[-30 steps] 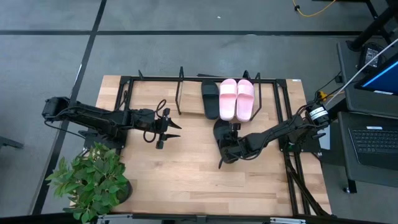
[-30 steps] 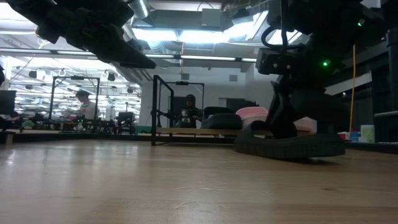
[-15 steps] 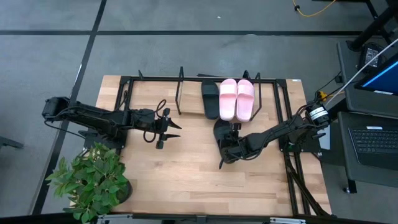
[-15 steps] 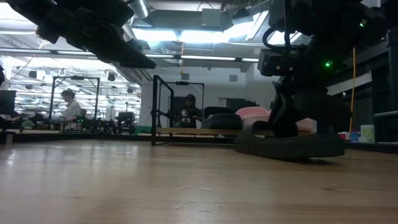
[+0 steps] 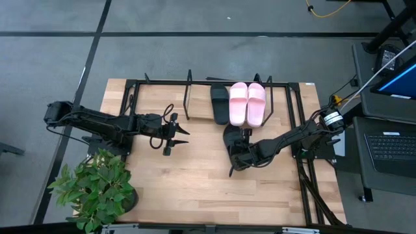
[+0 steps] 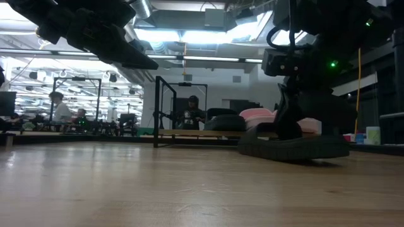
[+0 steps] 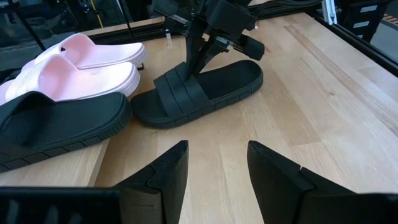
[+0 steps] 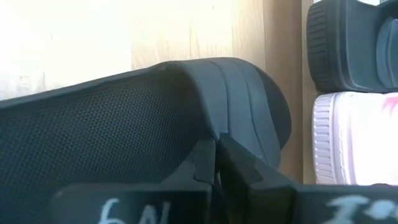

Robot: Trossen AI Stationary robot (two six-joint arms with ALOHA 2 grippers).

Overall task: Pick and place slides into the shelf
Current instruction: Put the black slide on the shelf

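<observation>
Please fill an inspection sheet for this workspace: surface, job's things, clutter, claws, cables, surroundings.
Surface: wooden tabletop, bare in front.
Job's things: two pink slides and one black slide on the shelf; second black slide flat on the table.
Clutter: potted plant at one corner.
Claws: right claw shut on the second black slide's strap; left claw open, empty.
Cables: loops by the left wrist.
Surroundings: people in the background; laptop beside the table.

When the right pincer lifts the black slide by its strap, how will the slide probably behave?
The black slide looks foam-like, so probably light. The right pincer is shut on its strap, off-centre, so the sole may tilt. The flat sole should not roll.
</observation>
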